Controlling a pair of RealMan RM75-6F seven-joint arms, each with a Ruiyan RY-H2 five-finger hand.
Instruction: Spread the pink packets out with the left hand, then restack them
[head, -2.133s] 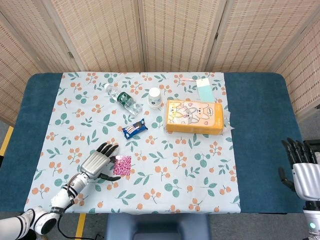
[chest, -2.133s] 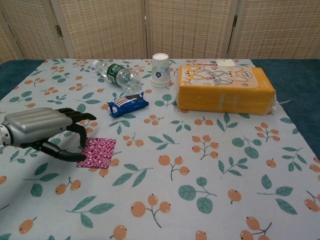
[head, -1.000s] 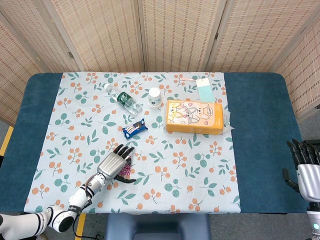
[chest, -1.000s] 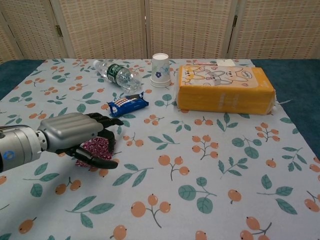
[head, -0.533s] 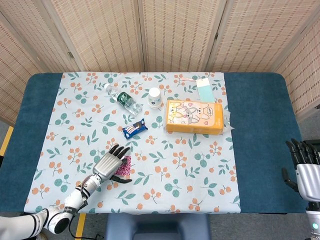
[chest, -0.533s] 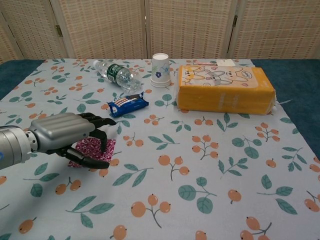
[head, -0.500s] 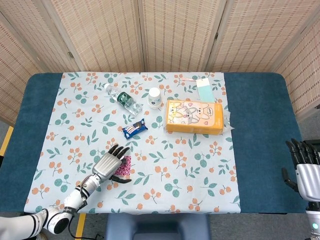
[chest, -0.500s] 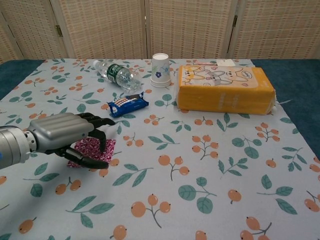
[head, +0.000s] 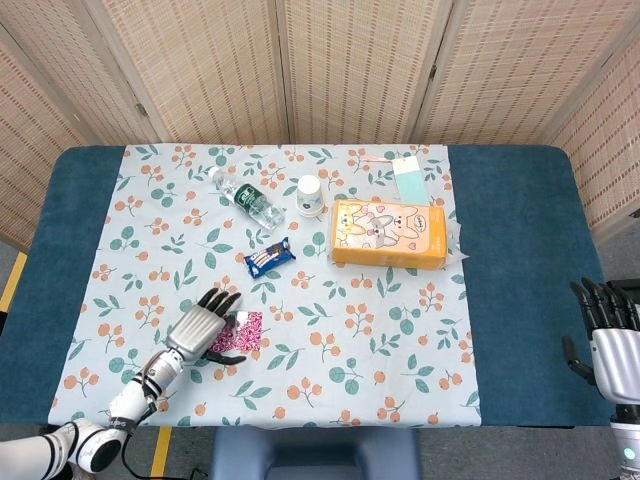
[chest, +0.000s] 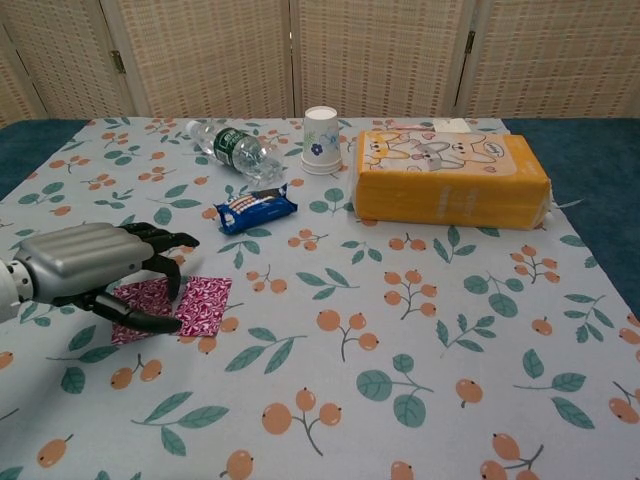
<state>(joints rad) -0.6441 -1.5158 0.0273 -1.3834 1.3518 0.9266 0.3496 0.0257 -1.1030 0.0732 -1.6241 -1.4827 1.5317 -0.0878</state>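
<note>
- My left hand (chest: 95, 265) sits low over the near-left part of the tablecloth (chest: 420, 330), palm down. Its fingers (chest: 165, 240) are apart and loosely curved, the thumb (chest: 140, 318) reaching under toward the right. The fingertips lie on the pink packets; I grip nothing.
- Pink packets (chest: 200, 303): lying flat beneath and just right of that hand, fanned into two separate pieces, one showing at the left under the palm (chest: 135, 297), one clear of the hand at the right. In the head view (head: 243, 331) they lie beside the hand (head: 195, 333), near the front edge of the cloth.
- Blue snack packet (chest: 256, 208): farther back, apart from the pink packets, with bare cloth between.
- Water bottle (chest: 232, 148): lying on its side toward the back left.
- Paper cup (chest: 320, 140): upside down, just right of the bottle.
- Yellow tissue box (chest: 450, 180): right of centre, well apart from the pink packets; a wide stretch of bare cloth lies in front of it.
- My right hand (head: 603, 335): off the table's right edge, fingers apart and pointing forward, holding nothing.
</note>
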